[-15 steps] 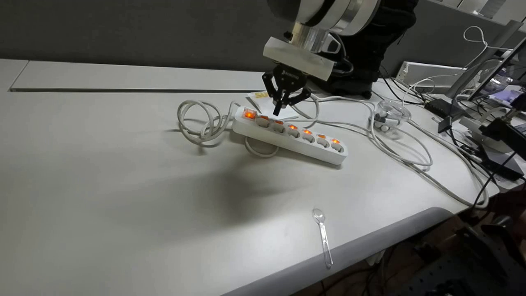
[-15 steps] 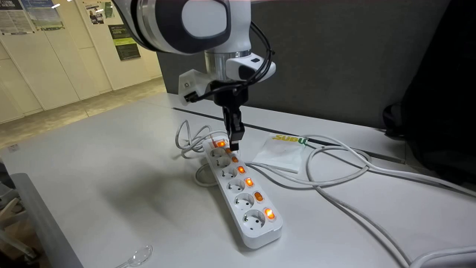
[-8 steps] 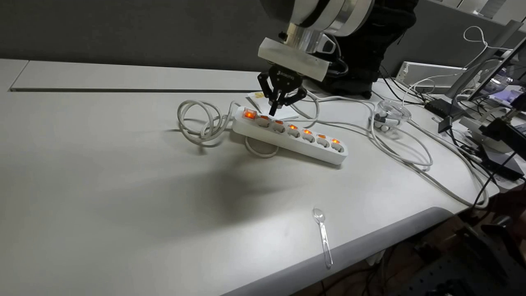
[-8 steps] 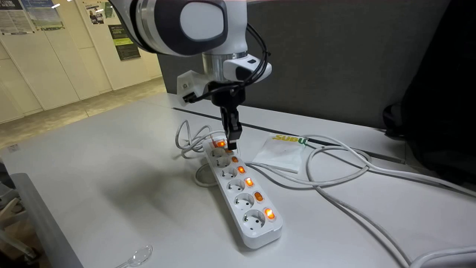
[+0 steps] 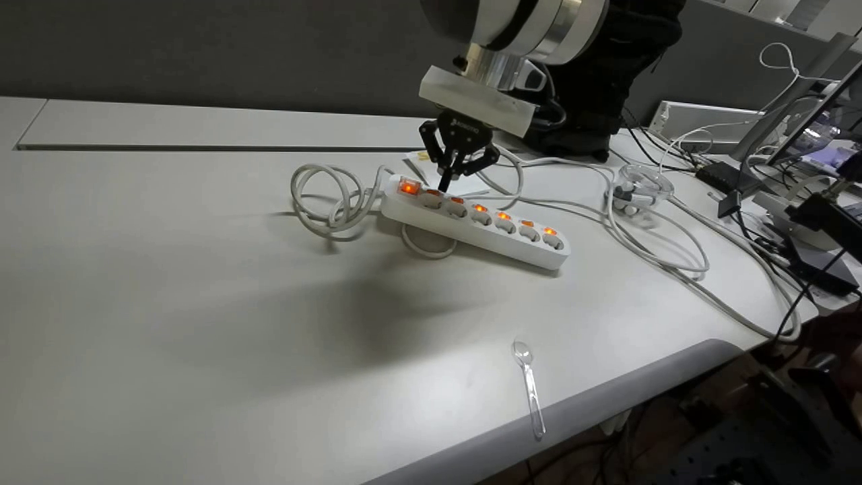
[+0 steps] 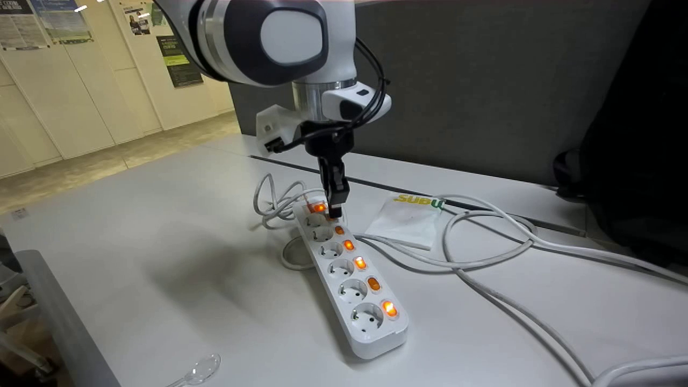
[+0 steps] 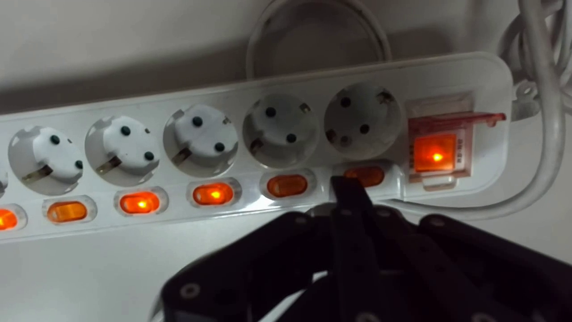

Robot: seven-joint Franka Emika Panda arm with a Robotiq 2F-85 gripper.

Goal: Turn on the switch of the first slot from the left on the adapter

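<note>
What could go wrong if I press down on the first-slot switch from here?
Off-centre press: in the wrist view the shut gripper overlaps only one end of the unlit first-slot switch, so the push may slip off without flipping it.
Wrong switch: the lit main switch sits right beside it with its cover open; a slip that way might cut the power.
Sliding: no clamp shows on the power strip, so it could shift.

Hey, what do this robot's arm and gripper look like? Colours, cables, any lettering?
The arm is rounded and white, with dark bands and a silvery section. Black cables loop down its side. A pale plate sits above the gripper, which is black, with angular linkages, slim fingers and small, blurred light lettering on its body.
</note>
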